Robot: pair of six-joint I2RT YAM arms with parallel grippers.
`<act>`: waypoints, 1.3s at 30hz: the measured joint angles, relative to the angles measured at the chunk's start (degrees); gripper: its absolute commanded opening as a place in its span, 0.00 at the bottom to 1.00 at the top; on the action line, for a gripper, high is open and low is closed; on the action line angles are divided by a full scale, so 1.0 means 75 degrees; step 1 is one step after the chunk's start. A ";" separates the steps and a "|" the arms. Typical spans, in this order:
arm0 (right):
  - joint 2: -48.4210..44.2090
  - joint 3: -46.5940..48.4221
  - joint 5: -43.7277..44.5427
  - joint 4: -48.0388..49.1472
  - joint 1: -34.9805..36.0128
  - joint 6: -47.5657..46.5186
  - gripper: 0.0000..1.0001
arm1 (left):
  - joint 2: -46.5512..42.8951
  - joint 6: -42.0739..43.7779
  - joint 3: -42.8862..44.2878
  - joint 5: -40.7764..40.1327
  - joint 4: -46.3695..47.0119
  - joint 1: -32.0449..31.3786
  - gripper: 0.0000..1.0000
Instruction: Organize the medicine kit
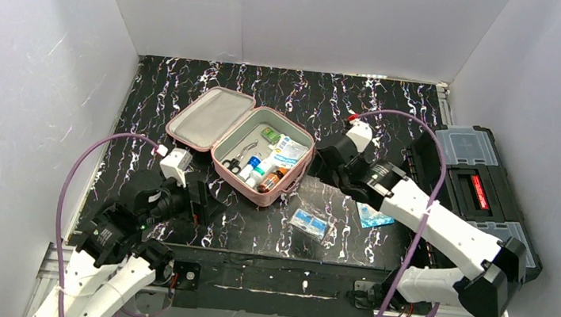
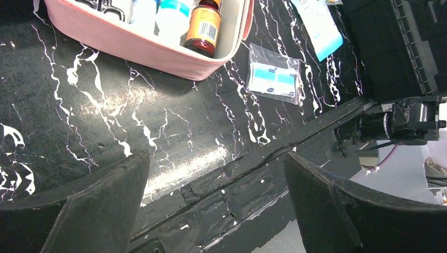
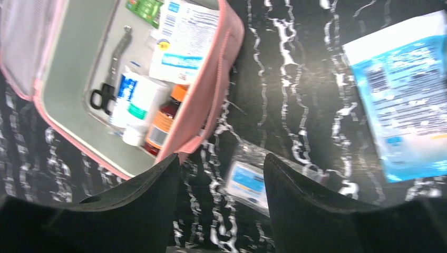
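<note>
The left gripper (image 2: 216,174) hangs over the table (image 1: 158,89) at about 7 o'clock from the medicine kit (image 2: 132,45). A careless reach from there could shove the soft pink wall and tip the brown bottle (image 2: 203,29) leaning inside it. The kit lies open near the middle of the table, its lid folded out toward 10 o'clock.

The clear packet (image 1: 310,224) at 5 o'clock from the kit and the blue packet (image 1: 374,215) at 4 o'clock lie flat. I judge they may slide or buckle under a pinch.

The right gripper (image 3: 221,168), at 3 o'clock and close beside the kit's rim, could catch that rim on its way down.

The left fingers (image 2: 100,211) are spread wide, holding and touching nothing. The right fingers (image 3: 137,211) stand partly apart, empty too.
</note>
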 measured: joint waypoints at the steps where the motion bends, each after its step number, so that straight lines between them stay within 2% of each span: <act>1: -0.0148 -0.0032 -0.0001 -0.0155 -0.0037 -0.0319 0.66 | 0.0062 0.0000 0.0000 0.0016 0.0000 0.0000 1.00; 7: -0.0746 -0.0289 -0.0076 -0.0872 -0.0367 -0.1696 0.67 | 0.0262 -0.0009 0.0000 0.0046 -0.0003 0.0000 0.99; 14: -0.0808 -0.0627 -0.0863 -0.1417 -0.1572 -0.2998 0.70 | 0.0267 -0.0015 0.0000 0.0061 0.0000 0.0000 1.00; 21: -0.0093 -0.0786 -0.1599 -0.1590 -0.2731 -0.3926 0.75 | 0.0264 -0.0012 0.0000 0.0100 0.0000 0.0000 1.00; 29: 0.0868 -0.1264 -0.2232 -0.1154 -0.3838 -0.4532 0.77 | 0.0157 -0.0006 0.0000 0.0165 0.0006 0.0000 1.00; 39: 0.2089 -0.1214 -0.2477 -0.0547 -0.4526 -0.5046 0.78 | 0.0092 0.0009 0.0000 0.0224 0.0006 0.0000 0.99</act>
